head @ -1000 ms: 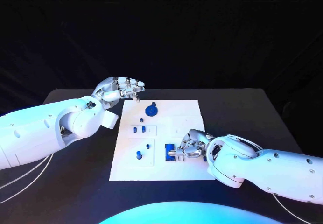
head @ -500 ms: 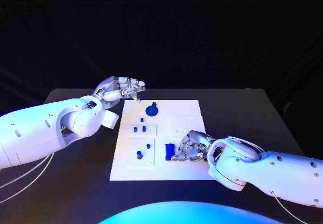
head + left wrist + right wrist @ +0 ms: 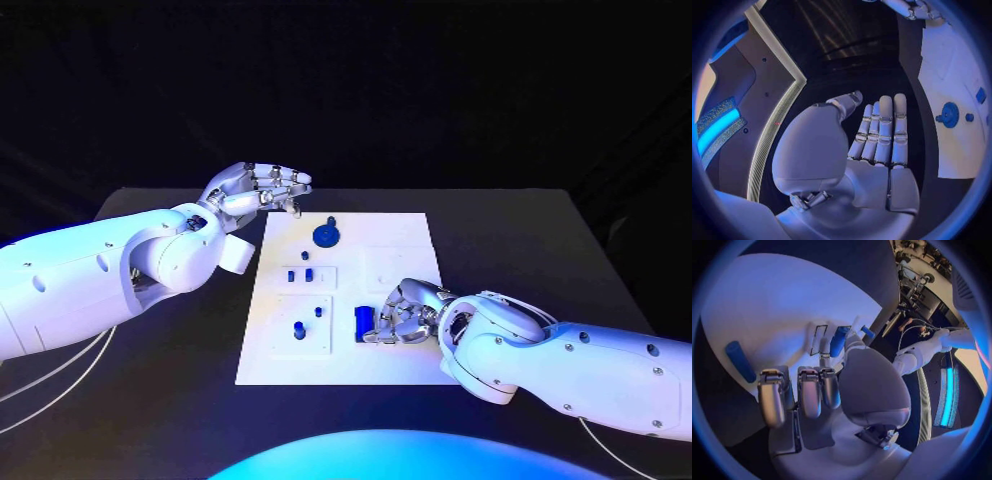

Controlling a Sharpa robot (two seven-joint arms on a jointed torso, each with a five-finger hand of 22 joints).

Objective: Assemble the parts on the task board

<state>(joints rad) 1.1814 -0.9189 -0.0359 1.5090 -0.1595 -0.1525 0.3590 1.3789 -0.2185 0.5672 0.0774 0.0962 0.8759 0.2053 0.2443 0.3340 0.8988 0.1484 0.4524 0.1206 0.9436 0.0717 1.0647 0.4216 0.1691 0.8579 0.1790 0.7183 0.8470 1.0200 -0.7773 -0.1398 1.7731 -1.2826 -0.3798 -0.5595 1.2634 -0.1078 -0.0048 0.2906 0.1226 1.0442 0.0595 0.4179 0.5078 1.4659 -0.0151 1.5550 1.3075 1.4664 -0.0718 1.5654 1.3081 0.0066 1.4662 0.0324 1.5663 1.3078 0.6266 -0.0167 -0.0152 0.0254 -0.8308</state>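
The right robot hand [image 3: 400, 315] hovers over the near right part of the board [image 3: 397, 242], its fingers curled beside a blue bar [image 3: 364, 321]; whether it pinches a part I cannot tell. The left robot hand [image 3: 260, 190] hangs above the table [image 3: 490, 215] at the board's far left corner, holding nothing, fingers loosely curled. A round blue part [image 3: 326, 236] and small pegs [image 3: 299, 275] stand on the board.

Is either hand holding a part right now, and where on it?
Left hand holds nothing, raised beside the task board. Right hand hovers near the blue block; whether it grips anything cannot be told.
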